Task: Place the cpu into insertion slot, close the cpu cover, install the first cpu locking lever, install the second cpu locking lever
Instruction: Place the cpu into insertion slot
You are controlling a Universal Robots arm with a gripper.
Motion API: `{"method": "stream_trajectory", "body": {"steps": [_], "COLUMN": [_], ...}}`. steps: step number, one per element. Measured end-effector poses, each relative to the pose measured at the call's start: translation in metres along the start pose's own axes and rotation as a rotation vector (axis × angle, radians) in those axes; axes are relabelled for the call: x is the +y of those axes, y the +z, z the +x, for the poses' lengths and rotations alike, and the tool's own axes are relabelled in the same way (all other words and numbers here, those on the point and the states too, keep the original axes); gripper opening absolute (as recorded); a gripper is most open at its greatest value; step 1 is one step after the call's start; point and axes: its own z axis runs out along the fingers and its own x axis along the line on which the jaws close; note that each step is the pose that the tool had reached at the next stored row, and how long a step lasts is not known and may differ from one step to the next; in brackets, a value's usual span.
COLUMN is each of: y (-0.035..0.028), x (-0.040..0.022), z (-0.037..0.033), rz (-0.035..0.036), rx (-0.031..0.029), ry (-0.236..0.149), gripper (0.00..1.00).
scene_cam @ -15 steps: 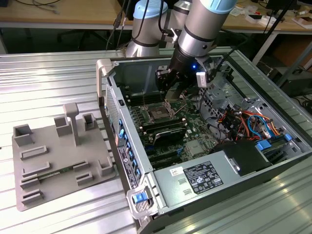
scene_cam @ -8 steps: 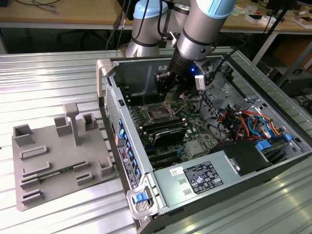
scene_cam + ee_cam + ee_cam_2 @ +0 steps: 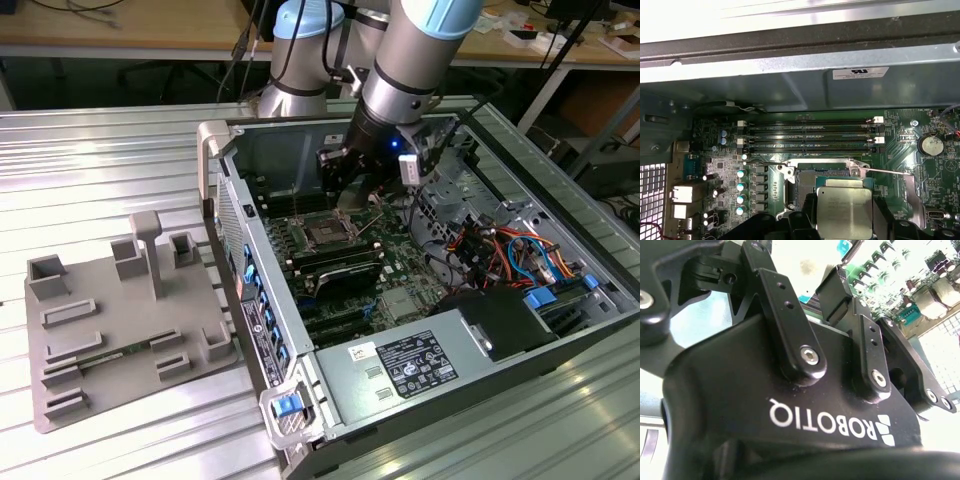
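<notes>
I hold the pincer (image 3: 351, 198) clamped on the cpu's (image 3: 845, 212) edges, level over the insertion slot (image 3: 807, 182), presumably for square seating.

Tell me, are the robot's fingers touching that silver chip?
Touching: in the first wrist view the fingers sit flush against two opposite edges of the cpu, no gap.

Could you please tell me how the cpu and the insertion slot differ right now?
The cpu has a dull silver top; the insertion slot is dark. The cpu is gripped by the pincer, unseated; the insertion slot sits in the green board, partly behind the cpu. Both are square.
</notes>
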Motion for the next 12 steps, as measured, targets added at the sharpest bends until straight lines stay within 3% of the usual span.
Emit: {"method": "stream_trajectory", "body": {"steps": [12], "y": [0.0034], "x": [-0.0005], "z": [0.0036], "rz": [0.0001], "rx": [0.0000], "ry": [0.000], "gripper": [0.55]}}
